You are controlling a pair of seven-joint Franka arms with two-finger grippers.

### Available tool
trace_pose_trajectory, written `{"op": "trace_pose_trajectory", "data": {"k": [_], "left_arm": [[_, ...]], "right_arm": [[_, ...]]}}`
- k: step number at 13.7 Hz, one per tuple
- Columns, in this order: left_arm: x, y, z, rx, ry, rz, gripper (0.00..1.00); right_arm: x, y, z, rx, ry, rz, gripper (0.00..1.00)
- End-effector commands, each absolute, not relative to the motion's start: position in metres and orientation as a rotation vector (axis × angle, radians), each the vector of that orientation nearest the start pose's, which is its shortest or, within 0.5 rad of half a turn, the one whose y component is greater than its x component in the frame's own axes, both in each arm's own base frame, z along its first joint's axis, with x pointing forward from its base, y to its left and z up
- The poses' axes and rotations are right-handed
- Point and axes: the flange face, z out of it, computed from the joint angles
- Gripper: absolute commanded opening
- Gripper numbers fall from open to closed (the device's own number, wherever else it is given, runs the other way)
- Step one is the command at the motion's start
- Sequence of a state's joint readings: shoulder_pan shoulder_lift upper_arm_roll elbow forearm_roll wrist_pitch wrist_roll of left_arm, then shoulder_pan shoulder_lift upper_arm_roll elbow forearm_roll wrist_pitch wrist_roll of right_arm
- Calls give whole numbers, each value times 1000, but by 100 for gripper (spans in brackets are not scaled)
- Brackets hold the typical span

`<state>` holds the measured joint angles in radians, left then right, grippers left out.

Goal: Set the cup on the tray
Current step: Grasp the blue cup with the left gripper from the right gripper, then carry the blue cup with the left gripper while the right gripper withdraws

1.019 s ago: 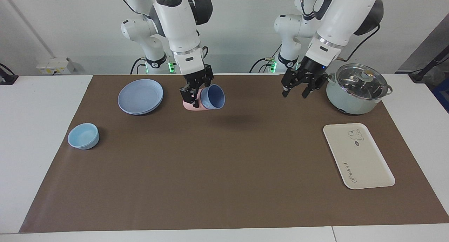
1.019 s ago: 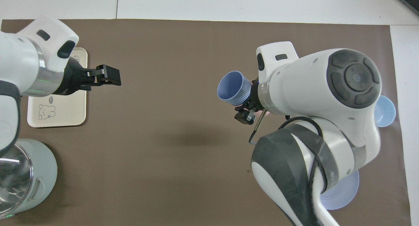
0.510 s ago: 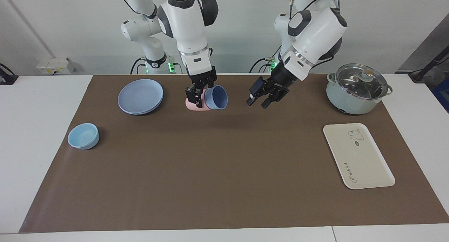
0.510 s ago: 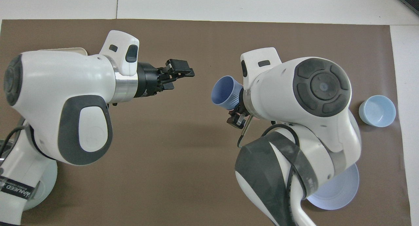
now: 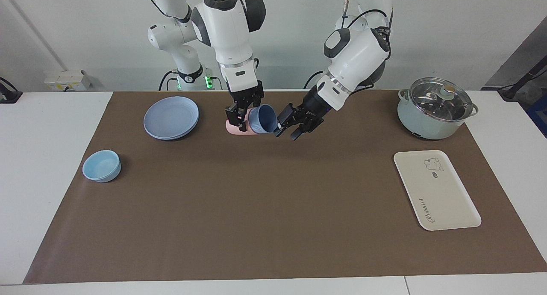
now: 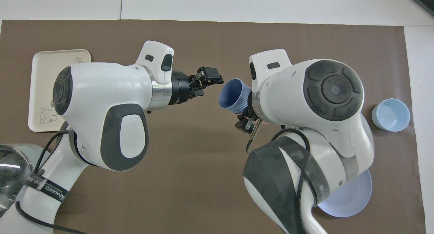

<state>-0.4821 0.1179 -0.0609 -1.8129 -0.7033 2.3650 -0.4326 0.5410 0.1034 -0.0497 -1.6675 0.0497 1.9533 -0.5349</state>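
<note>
The periwinkle-blue cup [image 5: 263, 119] [image 6: 231, 94] hangs tipped on its side above the mat, its mouth turned toward the left arm. My right gripper [image 5: 239, 116] is shut on the pink cup it is nested in. My left gripper [image 5: 289, 125] [image 6: 209, 79] is open, level with the cup, its fingertips just short of the rim and not around it. The cream-white tray [image 5: 436, 192] [image 6: 44, 74] lies flat at the left arm's end of the table with nothing on it.
A pink cup [image 5: 233, 130] is held in the air in my right gripper, partly hidden. A round blue plate [image 5: 171, 116] and a light-blue bowl [image 5: 101, 165] lie toward the right arm's end. A lidded pot [image 5: 436, 107] stands nearer to the robots than the tray.
My left arm has swung from beside the pot across to the cup's mouth. My right arm shifted slightly with the cup, then held still.
</note>
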Motion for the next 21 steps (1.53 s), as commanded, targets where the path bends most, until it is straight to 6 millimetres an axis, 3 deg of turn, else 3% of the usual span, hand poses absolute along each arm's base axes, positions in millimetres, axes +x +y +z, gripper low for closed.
{"op": "trace_pose_trajectory", "data": {"k": [1, 4, 5, 8, 14, 18, 21], "left_arm": [[524, -343, 527, 2393, 310, 60, 64], [519, -352, 526, 2397, 293, 49, 4], [521, -351, 528, 2398, 293, 56, 0], [523, -351, 529, 2400, 291, 62, 0], [542, -327, 561, 2407, 276, 92, 0], [555, -295, 599, 2388, 287, 105, 0], [572, -256, 618, 2407, 329, 180, 0]], "right_arm": [[541, 292, 557, -2732, -1493, -271, 0], [541, 291, 557, -2732, -1493, -271, 0], [541, 291, 557, -2732, -1493, -271, 0], [540, 291, 556, -2732, -1493, -269, 0], [541, 288, 555, -2737, -1487, -262, 0], [542, 285, 554, -2739, -1472, -247, 0], [555, 261, 557, -2764, -1410, -274, 0]]}}
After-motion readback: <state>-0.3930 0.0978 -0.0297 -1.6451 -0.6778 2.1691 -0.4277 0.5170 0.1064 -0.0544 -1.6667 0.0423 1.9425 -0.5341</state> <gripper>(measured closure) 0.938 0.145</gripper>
